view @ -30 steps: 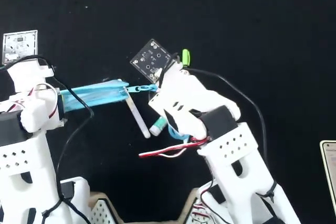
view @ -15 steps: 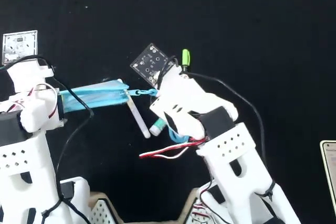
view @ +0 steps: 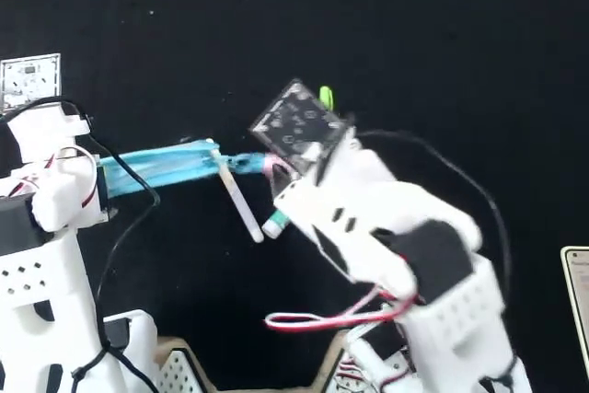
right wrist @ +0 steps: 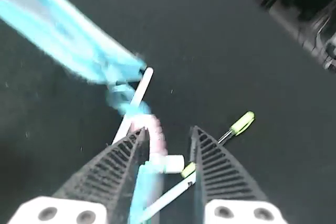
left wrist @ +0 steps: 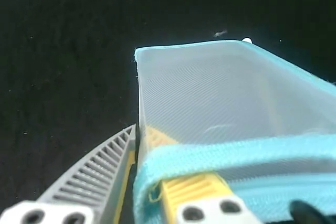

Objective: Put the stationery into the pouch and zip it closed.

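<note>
At the left of the table (view: 479, 62), your left gripper (view: 104, 183) is clamping the left end of the pouch (view: 161, 167), and that grip is bracing the pouch for the step in hand. At the pouch's right end, your right gripper (right wrist: 168, 130) is moving up and away with its jaws opening. A blue pull tab (view: 247, 164) and a small pink piece (right wrist: 152, 128) are lying just ahead of its fingers. Since the stationery is lying outside the pouch, I am judging that you are leaving the zip's strap to fetch it.

To do it well, be closing squarely on a piece of stationery rather than on the pink piece or the tab. Be moving clear of the pouch, so the left grip is staying steady and the fabric is not twisting. Be watching the white pen, which is touching the pouch's right end, and the teal-capped item (view: 275, 221) lying just on the near side of the gripper, because either could be dragged.

The pouch is showing as a long, flat sleeve, stretching rightward from the left gripper. Its sides are a pale, see-through weave, and a light blue band is running along the zip edge. I cannot tell whether the zip is open or closed. A green-tipped pen (view: 325, 97) is lying on the far side of the right gripper, apart from the pouch.
</note>
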Action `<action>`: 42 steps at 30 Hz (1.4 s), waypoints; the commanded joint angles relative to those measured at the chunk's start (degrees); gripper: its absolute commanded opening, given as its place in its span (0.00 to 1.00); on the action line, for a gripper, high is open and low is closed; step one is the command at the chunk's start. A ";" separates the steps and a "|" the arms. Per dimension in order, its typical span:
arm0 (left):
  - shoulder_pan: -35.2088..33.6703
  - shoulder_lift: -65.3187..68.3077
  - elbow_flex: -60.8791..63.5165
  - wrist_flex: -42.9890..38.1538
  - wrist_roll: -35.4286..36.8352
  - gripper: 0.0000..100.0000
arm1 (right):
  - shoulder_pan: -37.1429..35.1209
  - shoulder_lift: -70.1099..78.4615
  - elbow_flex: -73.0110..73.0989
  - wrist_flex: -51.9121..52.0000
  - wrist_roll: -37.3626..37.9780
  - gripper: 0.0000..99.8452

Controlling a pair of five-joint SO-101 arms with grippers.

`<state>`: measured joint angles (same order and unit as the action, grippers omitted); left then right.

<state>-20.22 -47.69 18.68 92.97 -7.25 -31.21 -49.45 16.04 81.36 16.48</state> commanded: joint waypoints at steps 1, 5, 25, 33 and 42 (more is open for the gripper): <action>-0.57 -0.18 0.04 -0.35 0.35 0.03 | -0.62 -1.01 -7.08 1.85 -0.88 0.11; -0.57 -0.18 0.13 -0.35 0.35 0.03 | -0.53 -0.84 -6.90 1.58 -0.88 0.11; -14.55 -0.18 -0.84 -2.11 0.35 0.03 | 7.47 8.75 26.59 -29.01 -9.41 0.11; -19.56 0.26 -1.27 -2.37 0.35 0.03 | 0.88 9.01 38.37 -41.76 -13.19 0.11; -19.38 0.35 -1.19 -2.29 0.35 0.03 | -6.15 24.66 34.59 -45.01 -13.45 0.11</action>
<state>-38.95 -46.99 19.91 91.30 -7.34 -34.90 -30.11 55.34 37.67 3.74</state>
